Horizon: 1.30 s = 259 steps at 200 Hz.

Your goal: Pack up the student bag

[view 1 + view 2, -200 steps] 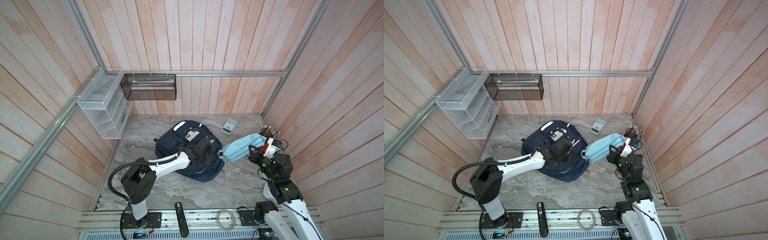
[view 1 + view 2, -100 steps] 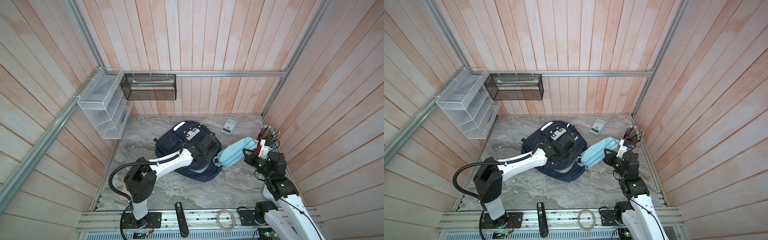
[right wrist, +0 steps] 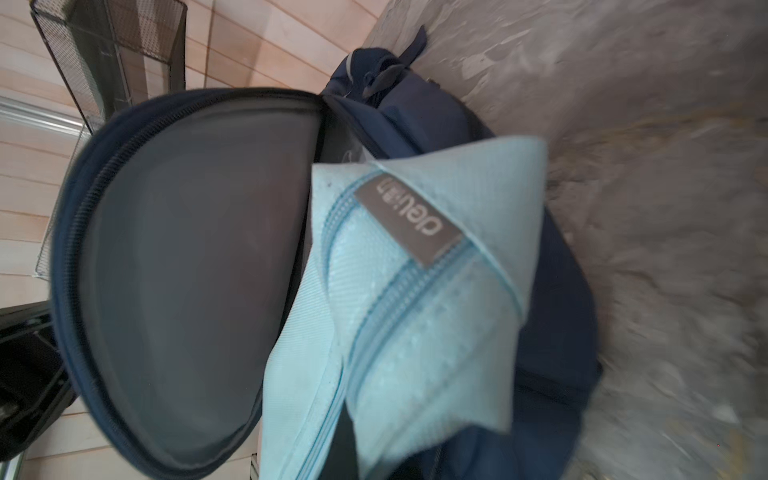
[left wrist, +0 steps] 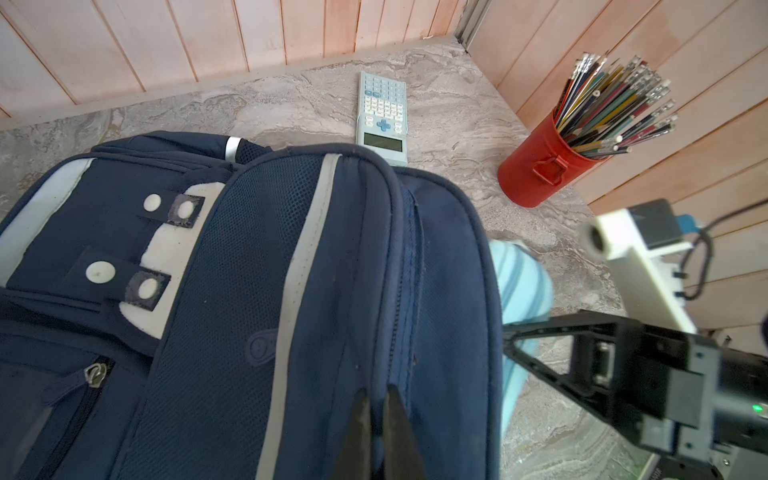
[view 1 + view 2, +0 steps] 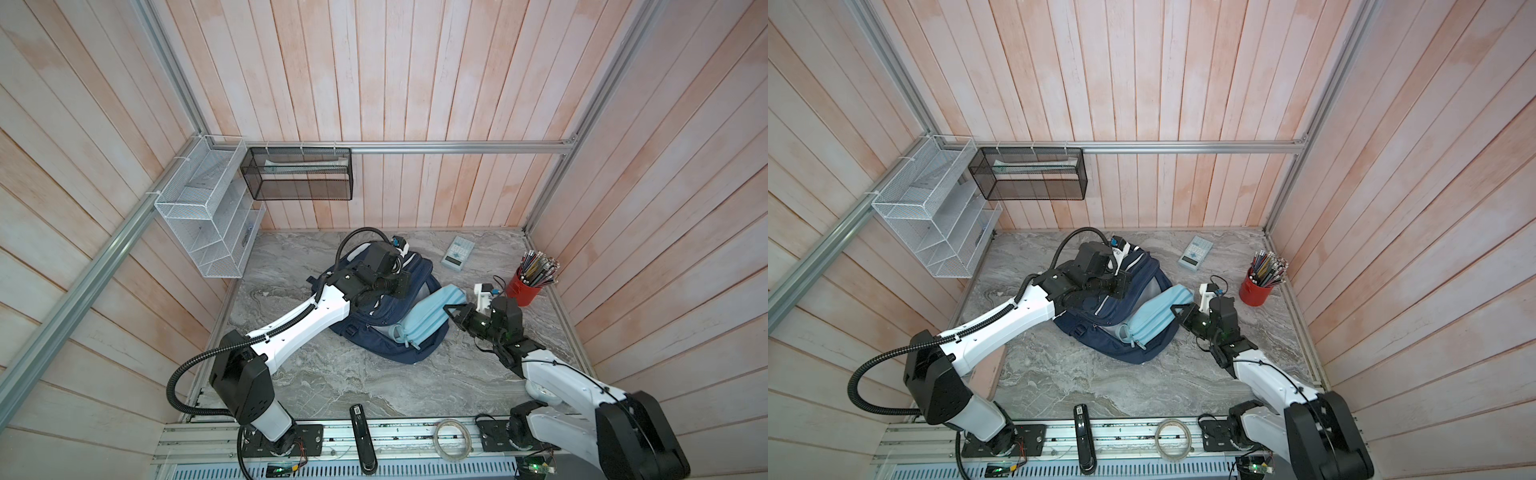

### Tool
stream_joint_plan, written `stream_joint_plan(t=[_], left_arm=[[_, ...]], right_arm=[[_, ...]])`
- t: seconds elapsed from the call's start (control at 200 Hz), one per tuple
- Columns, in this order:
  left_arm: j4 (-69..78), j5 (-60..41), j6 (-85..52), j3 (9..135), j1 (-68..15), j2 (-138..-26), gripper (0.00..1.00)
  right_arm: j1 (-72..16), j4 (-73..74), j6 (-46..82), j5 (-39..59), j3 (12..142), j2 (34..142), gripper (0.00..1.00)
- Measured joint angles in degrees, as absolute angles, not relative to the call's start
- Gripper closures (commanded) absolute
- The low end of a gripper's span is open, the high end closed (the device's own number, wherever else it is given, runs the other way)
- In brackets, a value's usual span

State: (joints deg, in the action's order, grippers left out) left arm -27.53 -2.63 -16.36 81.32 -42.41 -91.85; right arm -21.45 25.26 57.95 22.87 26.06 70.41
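risk, flap: the left jaws grip only a thin fold of the bag (image 4: 257, 291) beside the zip. If that fabric slips, we think the flap drops onto the case (image 5: 428, 316) and closes the mouth.
risk, snag: the case lies slantwise across the mouth. Its leading end could catch on the lower rim or the zip teeth and buckle instead of sliding in.
risk, grip: the right jaws hold the case by one end only. A hard push may fold the soft case or twist it free.
risk, shove: only the flap pinch holds the bag, so a push could skid it across the worktop (image 5: 332, 386).
risk, cup: the red pencil cup (image 5: 524, 291) stands near the right wrist. A wide swing could tip it.
bag: mid-worktop, lying flat, flap raised, grey lining showing, mouth towards the right arm.
left jaws: pressed together on flap fabric, with the bag right under the tips.
right jaws: closed on the case's outer end, just outside the mouth. We can't tell if they touch the rim.
case depth: partly over the opening. We can't tell how far in.
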Motion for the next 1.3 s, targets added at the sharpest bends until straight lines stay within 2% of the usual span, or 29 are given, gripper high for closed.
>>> stream_joint_plan(t=[0.235, 0.39, 0.53, 0.665, 0.98, 1.025, 1.04, 1.08, 1.165, 1.2, 1.25, 1.295], left_arm=[[-27.88, -3.90, -17.19, 81.97, -42.37, -91.85, 1.00], [-27.59, -4.05, -17.67, 82.00, -42.19, -91.85, 1.00], [-26.50, -3.99, -18.52, 81.25, -41.89, -91.79, 1.00], [-24.27, -4.84, -19.44, 79.07, -41.89, -91.77, 1.00], [-19.03, -6.20, -21.23, 75.07, -41.89, -91.77, 1.00], [-17.96, -6.22, -21.61, 74.08, -41.89, -91.79, 0.96], [-17.63, -6.22, -21.78, 73.82, -41.89, -91.77, 0.95], [-16.53, -6.26, -22.28, 72.82, -41.89, -91.79, 0.94], [-14.17, -6.76, -23.33, 70.67, -41.91, -91.77, 0.92], [-13.06, -7.14, -23.90, 69.71, -41.89, -91.77, 0.86], [-11.55, -7.44, -24.60, 68.58, -41.89, -91.77, 0.65], [-10.70, -7.49, -25.50, 67.48, -41.89, -91.70, 0.53]], right_arm=[[-25.50, 43.11, 61.32, 23.09, 42.96, 99.59, 1.00], [-27.42, 48.66, 63.55, 23.18, 51.75, 110.04, 1.00], [-27.70, 47.83, 62.74, 25.23, 53.74, 111.26, 0.63], [-26.63, 41.63, 57.76, 27.24, 51.11, 106.54, 0.44], [-20.27, 24.05, 46.26, 27.49, 38.61, 84.88, 0.42], [-19.88, 21.32, 44.77, 26.72, 36.49, 81.78, 0.40], [-19.84, 20.29, 44.07, 26.11, 35.81, 80.51, 0.34], [-20.14, 17.50, 42.76, 24.60, 34.11, 77.34, 0.27], [-23.49, 11.14, 38.74, 18.57, 31.83, 69.82, 0.26], [-25.71, 8.75, 36.91, 15.49, 31.51, 66.57, 0.26], [-28.91, 6.33, 34.44, 11.70, 31.29, 61.76, 0.26], [-30.85, 5.06, 32.82, 9.43, 30.94, 57.74, 0.26]])
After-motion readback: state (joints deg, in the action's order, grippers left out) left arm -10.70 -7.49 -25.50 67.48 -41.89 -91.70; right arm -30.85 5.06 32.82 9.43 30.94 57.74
